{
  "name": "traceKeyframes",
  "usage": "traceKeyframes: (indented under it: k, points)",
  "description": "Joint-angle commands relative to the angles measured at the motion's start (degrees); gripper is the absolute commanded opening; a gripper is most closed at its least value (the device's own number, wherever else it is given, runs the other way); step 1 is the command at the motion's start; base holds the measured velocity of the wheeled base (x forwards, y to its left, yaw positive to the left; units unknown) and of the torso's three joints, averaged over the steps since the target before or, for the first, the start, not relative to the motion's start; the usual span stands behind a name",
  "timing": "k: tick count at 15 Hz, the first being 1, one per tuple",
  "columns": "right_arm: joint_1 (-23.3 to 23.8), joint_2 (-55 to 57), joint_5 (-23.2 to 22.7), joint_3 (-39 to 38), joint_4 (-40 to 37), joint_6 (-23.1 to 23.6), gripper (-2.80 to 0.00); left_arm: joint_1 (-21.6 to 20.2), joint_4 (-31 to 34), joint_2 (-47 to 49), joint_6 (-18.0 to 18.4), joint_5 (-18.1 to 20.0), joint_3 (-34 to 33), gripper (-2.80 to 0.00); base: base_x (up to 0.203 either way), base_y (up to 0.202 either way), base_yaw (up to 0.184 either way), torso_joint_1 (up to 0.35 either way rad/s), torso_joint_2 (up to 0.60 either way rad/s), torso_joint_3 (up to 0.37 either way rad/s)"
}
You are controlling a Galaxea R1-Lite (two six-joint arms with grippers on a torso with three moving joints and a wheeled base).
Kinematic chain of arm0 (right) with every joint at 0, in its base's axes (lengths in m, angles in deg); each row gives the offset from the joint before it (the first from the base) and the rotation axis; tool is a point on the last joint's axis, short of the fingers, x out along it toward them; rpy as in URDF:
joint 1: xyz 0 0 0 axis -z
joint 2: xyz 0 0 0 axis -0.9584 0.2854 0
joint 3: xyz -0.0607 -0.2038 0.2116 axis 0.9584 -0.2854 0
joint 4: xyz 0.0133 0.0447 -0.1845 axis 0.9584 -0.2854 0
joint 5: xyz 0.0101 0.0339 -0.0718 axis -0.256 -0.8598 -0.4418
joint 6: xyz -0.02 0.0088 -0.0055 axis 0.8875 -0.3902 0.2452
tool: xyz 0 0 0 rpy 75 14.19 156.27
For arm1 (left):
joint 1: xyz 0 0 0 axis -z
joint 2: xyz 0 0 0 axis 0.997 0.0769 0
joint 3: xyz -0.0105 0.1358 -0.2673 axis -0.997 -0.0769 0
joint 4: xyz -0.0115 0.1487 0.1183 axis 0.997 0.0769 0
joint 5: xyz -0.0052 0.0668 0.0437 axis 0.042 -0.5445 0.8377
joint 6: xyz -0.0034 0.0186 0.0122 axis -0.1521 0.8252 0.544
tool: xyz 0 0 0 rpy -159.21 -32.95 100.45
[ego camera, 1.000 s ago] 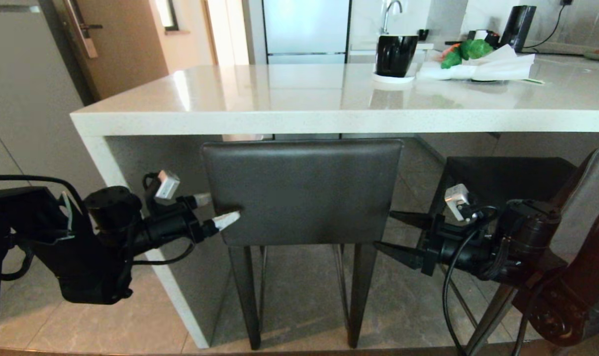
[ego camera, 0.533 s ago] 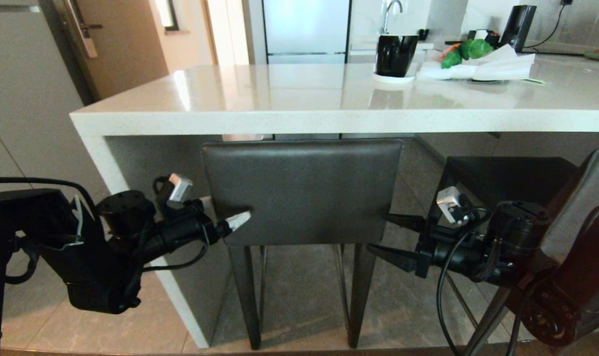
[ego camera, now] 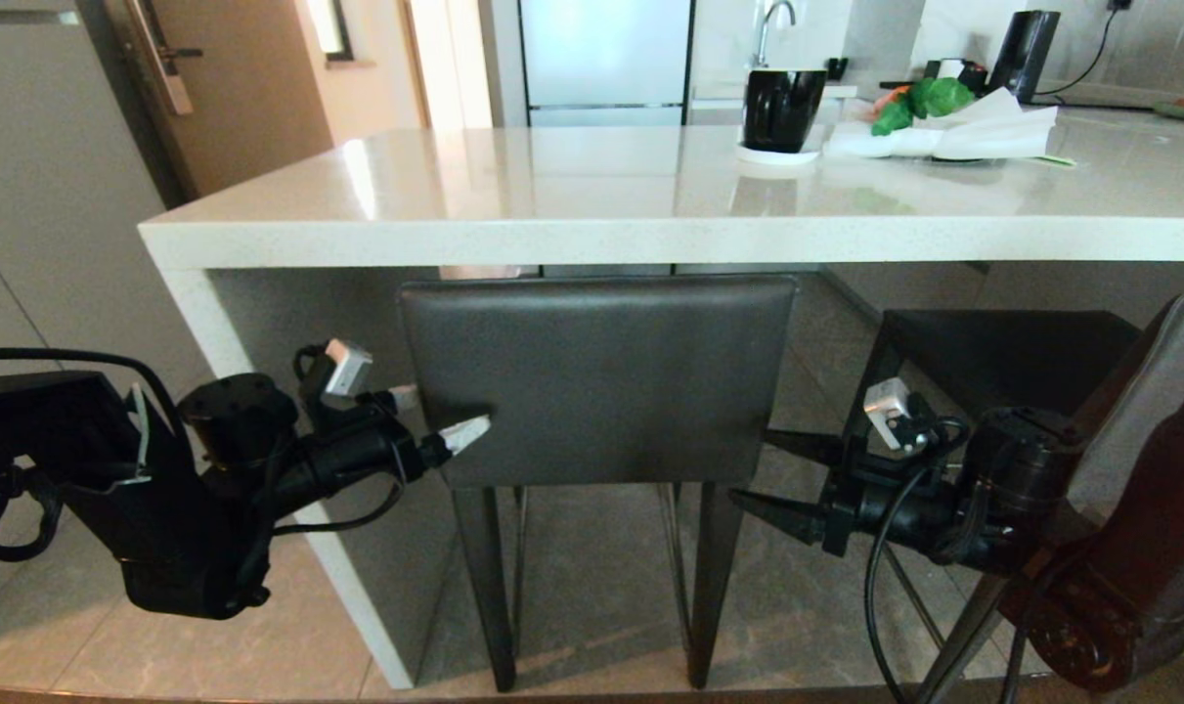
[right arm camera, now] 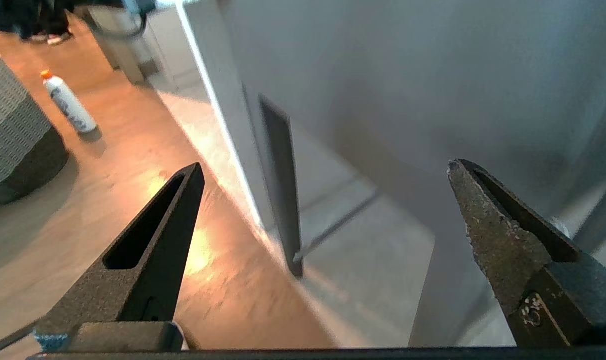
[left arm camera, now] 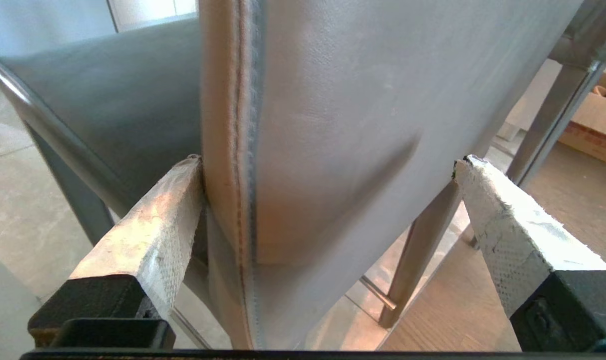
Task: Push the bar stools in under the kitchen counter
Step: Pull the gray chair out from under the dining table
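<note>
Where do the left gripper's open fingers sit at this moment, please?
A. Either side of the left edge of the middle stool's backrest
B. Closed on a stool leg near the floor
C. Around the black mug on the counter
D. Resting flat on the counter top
A: the left gripper stands open astride the side seam of the bar stool's backrest, one finger against it.
</note>
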Motion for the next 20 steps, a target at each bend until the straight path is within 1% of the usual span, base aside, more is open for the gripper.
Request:
traceKeyframes:
  k: [1, 2, 3, 5, 6, 8, 11, 16, 18, 20]
  points:
    - [4.4, -1.7, -0.4, -2.9, 0.9, 0.0, 0.0, -0.3, -0.5, -0.4, 0.0, 0.2, 0.2, 0.0, 0.0, 0.0, 0.0, 0.0, 0.0, 0.0]
    - [7.4, -1.7, -0.6, -2.2, 1.0, 0.0, 0.0, -0.3, -0.5, -0.4, 0.0, 0.2, 0.2, 0.0, 0.0, 0.0, 0.0, 0.0, 0.0, 0.0]
    - [9.3, -1.3, -0.9, 0.1, 1.0, -0.2, 0.0, -0.3, -0.5, -0.5, 0.0, 0.2, 0.1, 0.0, 0.0, 0.0, 0.0, 0.0, 0.0, 0.0]
    - [10.6, -0.4, -1.1, 5.4, 0.8, -0.5, 0.0, -0.3, -0.5, -0.5, 0.0, 0.2, 0.2, 0.0, 0.0, 0.0, 0.0, 0.0, 0.0, 0.0]
    - [10.2, -0.1, -1.0, 7.4, 0.0, -0.5, 0.0, -0.3, -0.5, -0.5, 0.0, 0.2, 0.2, 0.0, 0.0, 0.0, 0.0, 0.0, 0.0, 0.0]
    - [7.8, 1.1, -0.9, 11.4, -1.9, -0.5, 0.0, -0.4, -0.5, -0.4, 0.0, 0.3, 0.2, 0.0, 0.0, 0.0, 0.0, 0.0, 0.0, 0.0]
    - [4.5, 3.0, -0.9, 14.6, -4.2, -0.5, 0.0, -0.4, -0.5, -0.2, 0.0, 0.3, 0.1, 0.0, 0.0, 0.0, 0.0, 0.0, 0.0, 0.0]
    - [3.3, 9.2, -1.5, 23.2, -5.0, -0.5, 0.0, -1.8, -0.5, -0.5, 0.0, 0.6, -0.4, 0.0, 0.0, 0.0, 0.0, 0.0, 0.0, 0.0]
    - [1.9, 9.5, -2.4, 23.3, -6.0, -0.5, 0.0, -1.6, -0.5, 0.4, 0.1, 0.6, -0.3, 0.0, 0.0, 0.0, 0.0, 0.0, 0.0, 0.0]
    - [0.2, 9.9, -2.6, 22.7, -5.9, -0.5, 0.0, -1.2, -0.5, 1.7, 1.1, 0.5, -0.3, 0.0, 0.0, 0.0, 0.0, 0.0, 0.0, 0.0]
